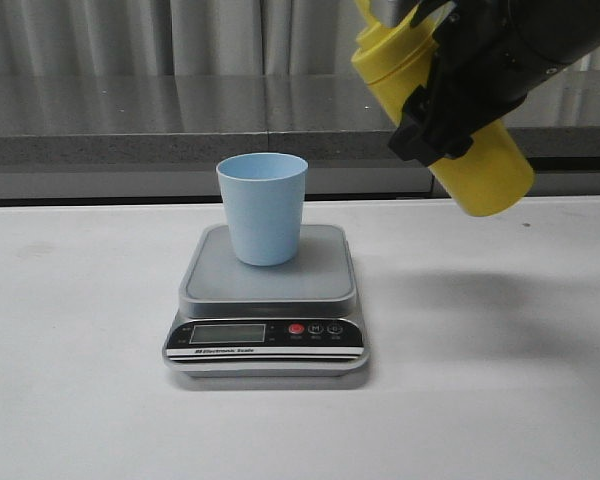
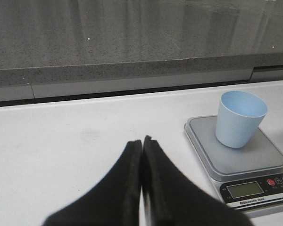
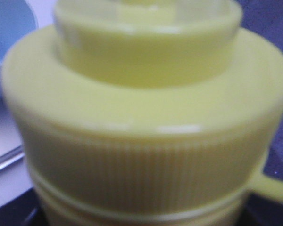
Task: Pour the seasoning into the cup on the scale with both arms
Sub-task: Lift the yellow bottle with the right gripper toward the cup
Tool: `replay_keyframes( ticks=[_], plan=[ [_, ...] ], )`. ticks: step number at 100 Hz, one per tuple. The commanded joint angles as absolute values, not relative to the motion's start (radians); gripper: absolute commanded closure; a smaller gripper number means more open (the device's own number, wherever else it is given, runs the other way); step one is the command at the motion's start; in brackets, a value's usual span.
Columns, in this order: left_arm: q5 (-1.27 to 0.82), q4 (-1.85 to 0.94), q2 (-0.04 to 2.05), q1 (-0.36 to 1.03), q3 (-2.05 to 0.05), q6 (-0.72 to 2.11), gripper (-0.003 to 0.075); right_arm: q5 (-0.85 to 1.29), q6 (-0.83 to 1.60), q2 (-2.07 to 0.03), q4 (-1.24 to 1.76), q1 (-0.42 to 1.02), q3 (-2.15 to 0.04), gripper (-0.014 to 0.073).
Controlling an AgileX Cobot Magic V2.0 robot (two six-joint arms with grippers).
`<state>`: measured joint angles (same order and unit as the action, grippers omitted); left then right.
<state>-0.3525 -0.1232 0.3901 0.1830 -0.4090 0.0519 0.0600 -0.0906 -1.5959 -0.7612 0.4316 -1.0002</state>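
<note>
The pale blue cup stands upright on the silver-grey scale in the middle of the table. My right gripper is shut on the yellow seasoning bottle and holds it tilted in the air up and to the right of the cup, cap end toward the upper left. The bottle's ribbed cap fills the right wrist view, with a bit of the cup's rim beside it. My left gripper is shut and empty over the table, left of the scale and cup.
A grey stone ledge runs along the back of the white table. The scale's black front panel with display and red button faces me.
</note>
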Motion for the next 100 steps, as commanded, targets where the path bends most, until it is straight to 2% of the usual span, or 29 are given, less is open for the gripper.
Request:
replay_keyframes(
  ticks=[1, 37, 100],
  plan=[
    [-0.269, -0.127, 0.397, 0.179, -0.437, 0.041, 0.0741, 0.107, -0.078, -1.569, -0.858, 0.46, -1.069, 0.0652],
    [-0.269, -0.127, 0.397, 0.179, -0.437, 0.041, 0.0741, 0.341, -0.079, -1.673, -1.114, 0.545, -1.168, 0.0652],
    [-0.269, -0.127, 0.397, 0.179, -0.437, 0.041, 0.0741, 0.426, -0.106, -1.691, -1.581, 0.579, -1.168, 0.0652]
  ],
)
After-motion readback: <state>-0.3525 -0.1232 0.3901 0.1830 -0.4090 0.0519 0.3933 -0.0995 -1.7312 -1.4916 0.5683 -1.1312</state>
